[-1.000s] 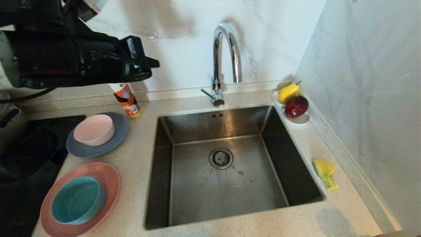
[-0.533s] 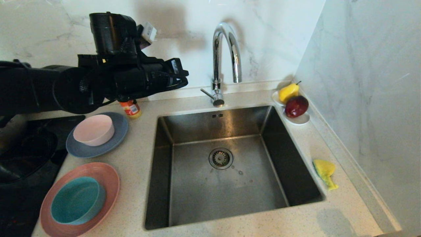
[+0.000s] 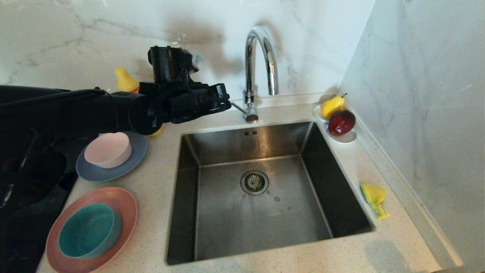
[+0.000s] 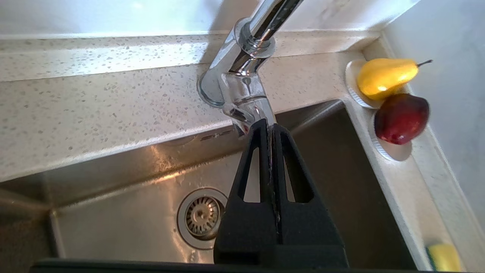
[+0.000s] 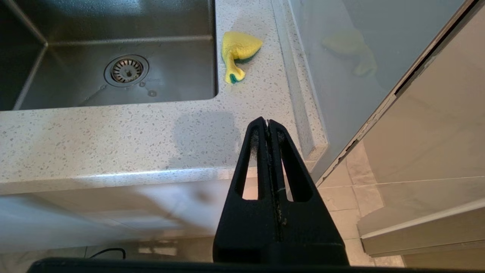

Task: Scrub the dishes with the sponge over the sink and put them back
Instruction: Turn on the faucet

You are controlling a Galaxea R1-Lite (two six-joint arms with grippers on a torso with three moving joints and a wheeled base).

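Robot's left arm reaches toward the faucet handle over an empty sink; no dish or sponge picked up yet.

The left gripper (image 3: 226, 101), fingers pressed together and holding nothing, sits level at the faucet (image 3: 257, 60), its tip just beside the small handle (image 3: 242, 110) at the faucet base. The sink (image 3: 197, 151) lies below the faucet. Left of the sink, a pale pink bowl (image 3: 108, 149) rests on a grey-blue plate (image 3: 137, 153), and a teal bowl (image 3: 90, 229) rests on a pink plate (image 3: 121, 201). The sponge (image 3: 373, 198) lies on the counter right of the sink. The right gripper (image 5: 268, 123), fingers also pressed together and holding nothing, hangs off the counter edge, on the sponge's side of the sink. Likely aim: turning on the water. Best done by nudging the handle gently from the side, tip squarely on it, without striking the spout.
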